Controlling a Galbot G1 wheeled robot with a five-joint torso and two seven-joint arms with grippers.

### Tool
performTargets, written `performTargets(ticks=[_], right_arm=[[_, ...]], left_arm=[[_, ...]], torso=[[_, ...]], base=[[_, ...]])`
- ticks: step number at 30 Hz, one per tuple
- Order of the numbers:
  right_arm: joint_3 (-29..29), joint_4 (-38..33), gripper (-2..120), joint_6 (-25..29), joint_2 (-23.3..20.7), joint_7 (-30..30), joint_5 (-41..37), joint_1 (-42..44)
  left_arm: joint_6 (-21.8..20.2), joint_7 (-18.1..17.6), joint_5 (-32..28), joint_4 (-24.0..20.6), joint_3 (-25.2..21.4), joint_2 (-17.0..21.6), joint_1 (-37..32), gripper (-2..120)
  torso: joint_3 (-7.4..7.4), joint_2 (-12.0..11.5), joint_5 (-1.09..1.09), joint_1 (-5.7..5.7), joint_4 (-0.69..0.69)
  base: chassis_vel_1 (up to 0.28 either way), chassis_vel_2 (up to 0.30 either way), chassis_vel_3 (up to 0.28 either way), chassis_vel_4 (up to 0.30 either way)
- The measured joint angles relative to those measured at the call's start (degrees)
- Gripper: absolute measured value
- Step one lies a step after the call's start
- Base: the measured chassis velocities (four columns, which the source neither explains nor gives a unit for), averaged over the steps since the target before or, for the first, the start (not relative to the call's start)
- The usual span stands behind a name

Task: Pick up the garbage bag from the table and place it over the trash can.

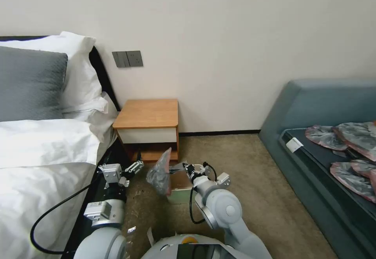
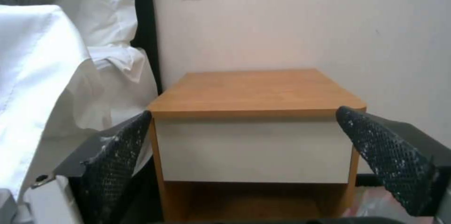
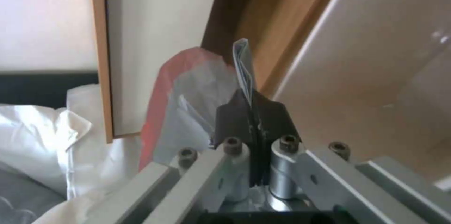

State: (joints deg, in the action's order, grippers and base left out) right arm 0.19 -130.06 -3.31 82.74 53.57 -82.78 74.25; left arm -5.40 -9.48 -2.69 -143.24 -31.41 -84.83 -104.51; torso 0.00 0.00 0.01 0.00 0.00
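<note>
Right claw (image 1: 178, 169) reached forward and low over the trash can (image 1: 181, 190), clenched on a fold of the garbage bag (image 1: 159, 174). Bag hanging crumpled off the claw's left side, pink rim toward the claw, just in front of the surface (image 1: 148, 114). Left claw (image 1: 135, 168) level beside the bed (image 1: 39, 165), pads spread, grasping nothing. Open carpet (image 1: 243, 165) toward the sofa (image 1: 325, 106).
</note>
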Motion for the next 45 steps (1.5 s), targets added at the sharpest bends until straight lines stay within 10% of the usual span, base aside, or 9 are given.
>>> performTargets(ticks=[15,37,45], right_arm=[[0.4,1.7,3,-1.0,0.2,0.4,1.8,1.6],[3.4,-8.0,87,-2.6,-1.4,2.3,2.3,5.8],[5.0,-9.5,100,-3.6,-1.6,2.3,2.6,6.4]], left_arm=[[0.1,0.0,-0.2,0.0,0.2,0.5,0.9,100],[0.1,0.5,-0.3,0.0,1.3,0.8,1.4,100],[0.0,1.2,0.6,0.1,2.8,1.2,0.7,100]], torso=[[0.0,0.0,-0.01,0.0,0.0],[0.0,0.0,0.0,0.0,0.0],[0.0,0.0,0.0,0.0,0.0]], base=[[0.0,0.0,0.0,0.0],[0.0,0.0,0.0,0.0],[0.0,0.0,0.0,0.0]])
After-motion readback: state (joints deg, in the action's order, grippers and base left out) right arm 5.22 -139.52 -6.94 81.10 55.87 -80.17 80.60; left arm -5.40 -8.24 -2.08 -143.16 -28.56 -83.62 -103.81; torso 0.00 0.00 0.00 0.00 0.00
